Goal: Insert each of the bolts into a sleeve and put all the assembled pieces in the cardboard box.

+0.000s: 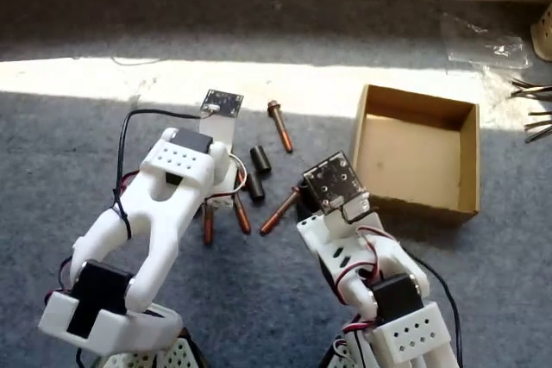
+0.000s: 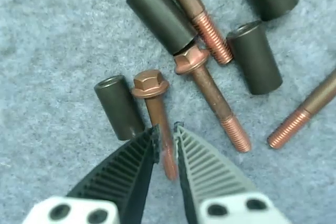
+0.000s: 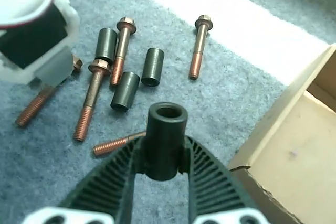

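The left claw (image 2: 166, 129) is closed down to a narrow slit. Its fingertips sit either side of the shank of a bolt (image 2: 149, 85) that lies on the grey carpet (image 2: 47, 51). The hex head points away from the claw and the threaded end runs back between the jaws. This looks like the approach for the pick-up grip: taking the bolt by the shank lets it be lifted and aimed. With the threads facing the palm, though, I judge the bolt may need turning before it can enter a bore. A loose sleeve (image 2: 118, 107) lies just beside the bolt, close to the claw's dark fingertip, and could be nudged.

The right claw (image 3: 164, 145) is clamped on a sleeve (image 3: 167, 124), gripping its lower half. The open bore stands clear above the fingertips and faces outward. That hold seems meant to offer the hole to the other arm, so the sleeve acts as the fixed half of the join. Ahead of this claw, spare bolts (image 3: 201, 45) and more sleeves (image 3: 153, 66) lie scattered, some touching one another.

The cardboard box (image 1: 423, 97) sits near the right claw, on the side away from the left claw. It is an easy drop-off for that arm. No piece is in it yet, so the task looks barely begun.
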Tool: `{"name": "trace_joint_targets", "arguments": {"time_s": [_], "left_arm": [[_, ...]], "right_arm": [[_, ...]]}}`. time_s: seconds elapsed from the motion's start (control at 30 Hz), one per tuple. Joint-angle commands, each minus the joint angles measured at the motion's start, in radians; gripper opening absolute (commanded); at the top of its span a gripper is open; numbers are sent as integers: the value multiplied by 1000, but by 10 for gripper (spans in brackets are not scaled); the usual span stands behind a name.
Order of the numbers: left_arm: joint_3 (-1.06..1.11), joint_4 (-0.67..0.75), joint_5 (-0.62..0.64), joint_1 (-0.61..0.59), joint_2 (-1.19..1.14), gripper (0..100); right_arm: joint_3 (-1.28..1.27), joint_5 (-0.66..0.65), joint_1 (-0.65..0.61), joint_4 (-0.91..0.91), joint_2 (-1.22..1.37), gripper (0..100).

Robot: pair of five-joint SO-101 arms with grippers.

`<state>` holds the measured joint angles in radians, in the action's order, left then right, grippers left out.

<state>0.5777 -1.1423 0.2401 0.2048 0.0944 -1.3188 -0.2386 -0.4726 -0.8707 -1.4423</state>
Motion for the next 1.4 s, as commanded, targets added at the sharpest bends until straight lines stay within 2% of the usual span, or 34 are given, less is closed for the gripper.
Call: {"name": "trace_joint_targets", "arguments": {"time_s": [0.0, 0.1, 0.43, 0.6, 0.97, 1.3, 1.37], "left_arm": [[-53, -6, 18, 13, -47, 60], [-54, 12, 61, -4, -79, 60], [-50, 74, 66, -36, -90, 63], [-48, 72, 68, -36, -91, 136], [-39, 118, 71, -85, -99, 136], [-88, 127, 72, -84, -214, 136], [-93, 118, 72, -84, -217, 104]], "right_arm": [[-8, 9, 10, 30, -61, 5], [-33, 8, 10, 31, -102, 5], [-88, 5, 8, 27, -205, 5], [-88, 5, 8, 25, -205, 5], [-88, 5, 8, 25, -205, 5], [-88, 5, 8, 25, -211, 5], [-88, 5, 8, 25, -211, 5]]}}
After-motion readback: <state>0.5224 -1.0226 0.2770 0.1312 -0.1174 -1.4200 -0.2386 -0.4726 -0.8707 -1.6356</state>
